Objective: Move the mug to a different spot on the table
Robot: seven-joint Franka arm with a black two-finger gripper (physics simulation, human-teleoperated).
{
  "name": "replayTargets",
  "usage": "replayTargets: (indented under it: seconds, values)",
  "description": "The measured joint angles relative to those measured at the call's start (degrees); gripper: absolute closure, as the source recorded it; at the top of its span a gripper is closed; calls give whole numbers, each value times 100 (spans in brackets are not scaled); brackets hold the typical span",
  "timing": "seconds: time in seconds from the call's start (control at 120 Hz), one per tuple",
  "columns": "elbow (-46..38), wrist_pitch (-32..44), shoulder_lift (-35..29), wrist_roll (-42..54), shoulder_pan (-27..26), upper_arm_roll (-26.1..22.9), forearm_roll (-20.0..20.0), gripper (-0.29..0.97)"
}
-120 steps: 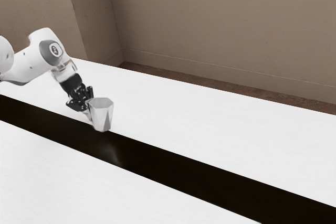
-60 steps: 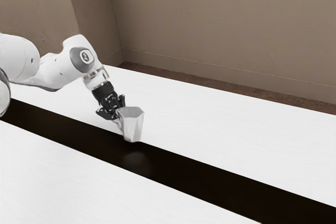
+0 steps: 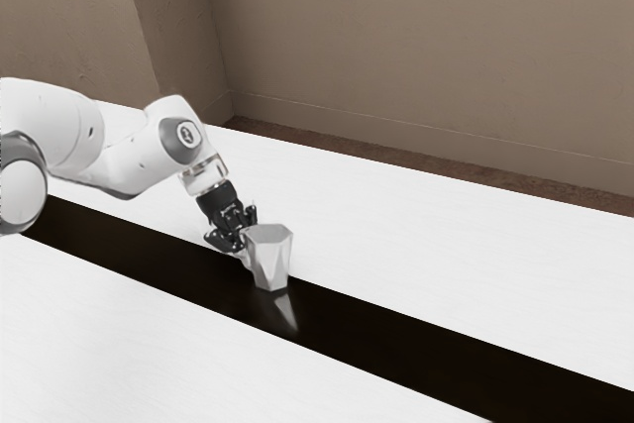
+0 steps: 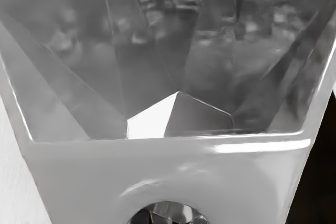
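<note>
Exterior view: the white arm [image 3: 119, 151] comes in from the exterior view's left and slopes down toward the right, ending in the black claw [image 3: 239, 239] low over the white tabletop [image 3: 446, 235]. The claw is clenched on the mug [image 3: 270, 260], pinching its wall at the rim on the side nearest the arm. The mug is a silver, faceted cup that is wide at the mouth and narrow at the foot. It stands roughly upright, with its mouth facing up. It hangs over the far edge of the dark band [image 3: 416, 354] that runs slantwise across the tabletop, and a pale reflection of it shows on the glossy black just beneath its foot. Whether the foot touches the surface or sits slightly above it cannot be told. Behind the tabletop a strip of brown floor [image 3: 446, 163] meets the beige wall [image 3: 416, 37]. In the wrist view the camera looks straight down into the mug [image 4: 168, 61], showing its grey angled inner faces and a small bright patch at the bottom. The mug's thick pale rim lies right under the hand.
</note>
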Motion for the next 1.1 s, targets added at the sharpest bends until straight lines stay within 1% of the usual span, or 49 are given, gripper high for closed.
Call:
replayTargets:
  seconds: [0.042,0.092,0.208,0.267,0.35,0.442,0.617,0.775,0.875,0.942,1.025,1.1]
  values:
    - [0,8,23,3,0,-1,4,73]
    - [1,11,37,4,-4,-2,14,69]
    - [3,-11,75,-5,-7,-1,43,44]
    - [3,-20,81,-10,-7,-1,47,34]
    - [4,-29,83,-15,-7,-1,50,24]
    - [4,-35,78,-20,-7,-1,48,16]
    - [3,-41,16,-28,-2,-1,35,8]
    - [-8,-47,-196,-12,49,-1,17,4]
    - [-158,-62,-404,9,168,-1,21,3]
    - [-369,-76,-728,21,229,-1,38,2]
    - [-794,-93,-1366,27,195,-9,51,1]
    - [-1050,-105,-1896,9,113,-112,93,1]
